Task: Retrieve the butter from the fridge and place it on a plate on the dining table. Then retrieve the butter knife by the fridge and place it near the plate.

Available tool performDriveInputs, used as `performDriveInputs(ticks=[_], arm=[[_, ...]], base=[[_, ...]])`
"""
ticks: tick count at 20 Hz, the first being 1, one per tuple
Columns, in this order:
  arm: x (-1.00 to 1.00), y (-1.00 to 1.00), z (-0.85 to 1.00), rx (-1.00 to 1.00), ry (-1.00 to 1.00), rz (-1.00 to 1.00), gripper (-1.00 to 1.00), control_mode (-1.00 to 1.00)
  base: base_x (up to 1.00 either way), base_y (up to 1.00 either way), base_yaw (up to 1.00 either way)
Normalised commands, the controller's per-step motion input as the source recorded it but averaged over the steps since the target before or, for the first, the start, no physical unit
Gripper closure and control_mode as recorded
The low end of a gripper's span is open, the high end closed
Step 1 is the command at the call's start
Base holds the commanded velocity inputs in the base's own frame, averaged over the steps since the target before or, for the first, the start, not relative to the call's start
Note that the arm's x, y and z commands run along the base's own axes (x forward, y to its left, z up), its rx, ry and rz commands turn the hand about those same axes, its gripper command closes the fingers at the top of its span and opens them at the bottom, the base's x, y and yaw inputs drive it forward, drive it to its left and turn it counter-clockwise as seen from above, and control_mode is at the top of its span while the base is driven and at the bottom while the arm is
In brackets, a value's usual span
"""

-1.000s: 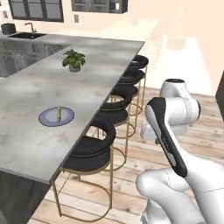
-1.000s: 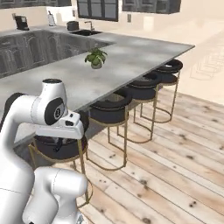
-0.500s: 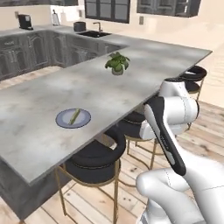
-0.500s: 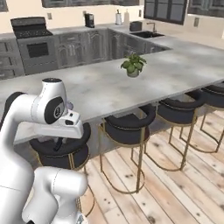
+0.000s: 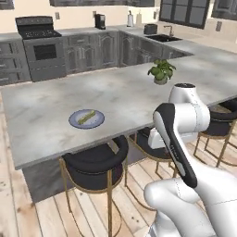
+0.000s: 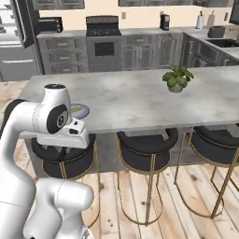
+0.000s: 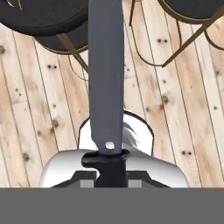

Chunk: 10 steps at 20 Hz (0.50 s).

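carrying the butter knife (image 7: 106,78) in the gripper (image 7: 106,175): in the hand view the jaws sit closed on the black handle at 6 o'clock and the grey blade runs straight up to 12 o'clock, over bare wooden floor (image 7: 183,109) and the dark stool seats (image 7: 43,17) at the top edge. the arm is folded low and close to the robot's body, hand pointing down, which looks like a compact travel pose so the blade stays clear of the table edge and the stools. the butter (image 5: 86,117) already lies on the plate (image 5: 78,123), a pale stick set diagonally across it; the plate sits on the dining table (image 5: 41,115) near the table's near edge, at about 9 o'clock from the arm in the left base view, above one stool (image 5: 95,162). in the right base view a sliver of the plate (image 6: 82,111) shows just behind the arm's wrist. judgement: butter step done, knife in transit. open stone lies all around the plate, widest toward 12 o'clock and toward 3 o'clock, where the potted plant (image 5: 160,71) stands well apart. the near edge is close to the plate, so a spot beside it rather than in front seems safer. stool backs crowd the table's near side, so the arm will likely need to rise above the tabletop before reaching in.
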Motion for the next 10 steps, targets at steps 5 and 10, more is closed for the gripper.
performDriveInputs(ticks=[5,10], arm=[[0.0,0.0,0.0,0.0,0.0,0.0,1.0,1.0],[0.0,0.0,0.0,0.0,0.0,0.0,1.0,1.0]], base=[[0.35,-0.77,0.36],[0.48,-0.1,0.02]])
